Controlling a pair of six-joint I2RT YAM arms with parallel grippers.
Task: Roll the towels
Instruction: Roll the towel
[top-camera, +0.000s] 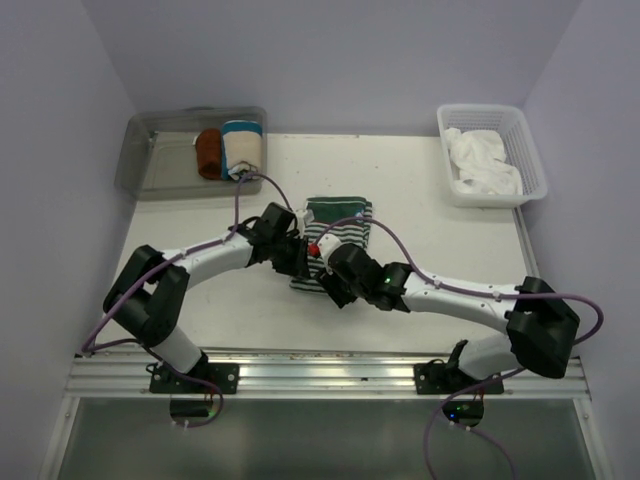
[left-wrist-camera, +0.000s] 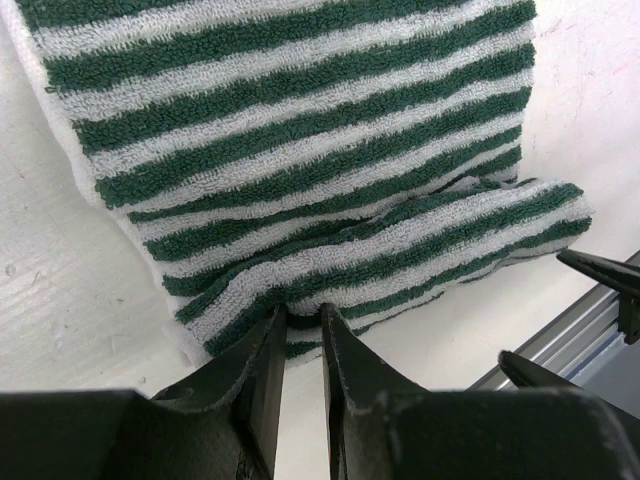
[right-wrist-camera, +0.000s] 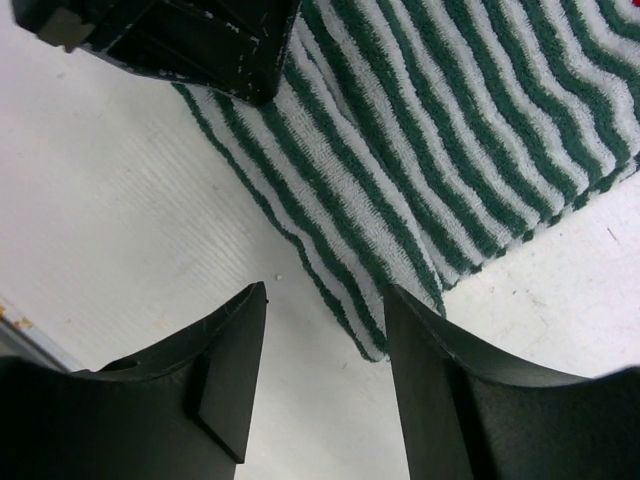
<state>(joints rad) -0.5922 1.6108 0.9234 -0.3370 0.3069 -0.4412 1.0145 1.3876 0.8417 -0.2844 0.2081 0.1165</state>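
Observation:
The green-and-white striped towel (top-camera: 340, 222) lies flat at mid-table, its near edge folded up into a low roll (left-wrist-camera: 400, 250). My left gripper (left-wrist-camera: 302, 312) is shut on that folded edge, pinching the cloth between its fingertips. It sits at the towel's near left side (top-camera: 297, 255). My right gripper (right-wrist-camera: 325, 290) stands open over the towel's near corner (right-wrist-camera: 450, 150), with nothing between its fingers. In the top view it hangs at the towel's near right (top-camera: 335, 282). The white towel (top-camera: 485, 162) lies crumpled in a basket at the back right.
The white basket (top-camera: 530, 150) stands at the table's back right corner. A clear plastic bin (top-camera: 150, 150) at the back left holds a rust-brown rolled towel (top-camera: 209, 153) and a cream one with a teal band (top-camera: 243, 148). A metal rail (top-camera: 330, 372) runs along the near edge.

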